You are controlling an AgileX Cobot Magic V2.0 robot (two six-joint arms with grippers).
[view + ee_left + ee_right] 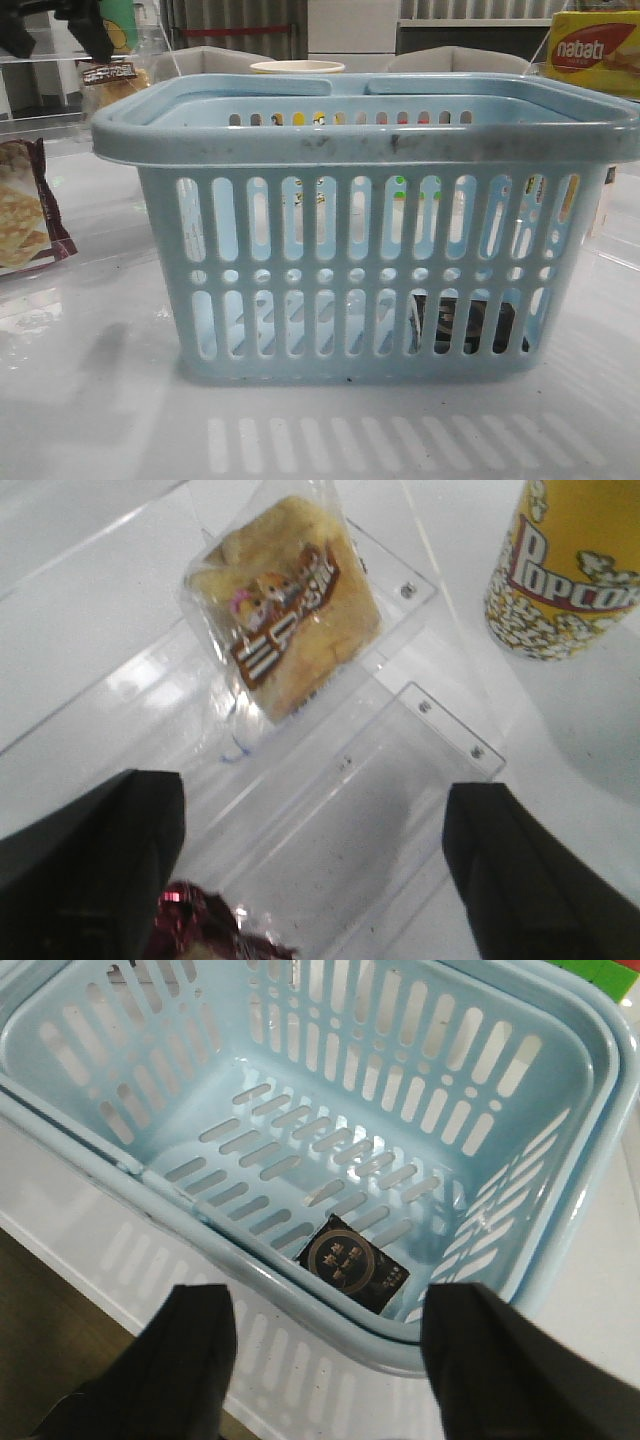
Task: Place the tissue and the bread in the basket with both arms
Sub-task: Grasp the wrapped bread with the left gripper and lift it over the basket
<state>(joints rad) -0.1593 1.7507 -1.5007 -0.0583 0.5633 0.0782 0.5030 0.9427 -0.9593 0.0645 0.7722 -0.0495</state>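
Front view: basket [370,250] stands mid-table, handles folded down on the rim. Tissue [462,325] shows dark through the lower slots on the basket's right side. Bread [108,78] sits far left behind the basket, left gripper [60,25] just above it. Cracker packet [25,215] at the left edge; Nabati box [595,52] far right.

Left wrist view: left gripper [315,865] spread wide, empty, above the bread [285,605], which lies on a clear acrylic stand [400,740]. Popcorn cup [565,570] near the bread, apart from it.

Right wrist view: right gripper [330,1360] spread wide, empty, beside the basket [400,1080]. Tissue [355,1265] lies flat on the basket floor against one wall.
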